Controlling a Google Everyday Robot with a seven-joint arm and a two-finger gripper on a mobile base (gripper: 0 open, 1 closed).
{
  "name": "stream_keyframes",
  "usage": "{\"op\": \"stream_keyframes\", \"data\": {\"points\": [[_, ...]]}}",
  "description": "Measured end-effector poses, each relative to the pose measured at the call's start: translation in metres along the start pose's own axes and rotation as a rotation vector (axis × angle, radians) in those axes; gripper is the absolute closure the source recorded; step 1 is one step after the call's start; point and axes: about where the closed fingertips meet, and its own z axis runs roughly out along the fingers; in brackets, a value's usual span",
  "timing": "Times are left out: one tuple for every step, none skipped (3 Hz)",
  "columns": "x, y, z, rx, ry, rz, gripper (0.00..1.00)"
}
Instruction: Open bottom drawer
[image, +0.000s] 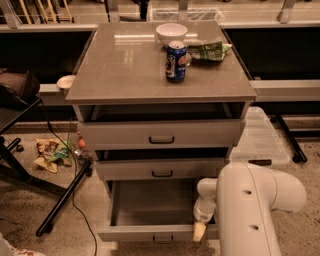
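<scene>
Bottom drawer (145, 233), lowest of three in the grey cabinet (125, 65): a flat grey front with a small dark central pull. It stands pulled well out of the cabinet, front level, with its grey inner floor exposed. The gripper (199, 231) sits at the right end of the drawer front, below the cabinet's right side.

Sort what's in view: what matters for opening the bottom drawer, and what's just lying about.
Job: bottom drawer, pulled out; gripper at its front right corner.
Lying about: can, bowl and snack bag on the cabinet top; wrappers on the floor.
</scene>
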Motion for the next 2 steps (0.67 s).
{"op": "stream_keyframes", "data": {"points": [[0.014, 0.009, -0.017, 0.026, -0.03, 0.005, 0.0], [0.041, 0.029, -0.048, 0.077, -0.103, 0.017, 0.0]]}}
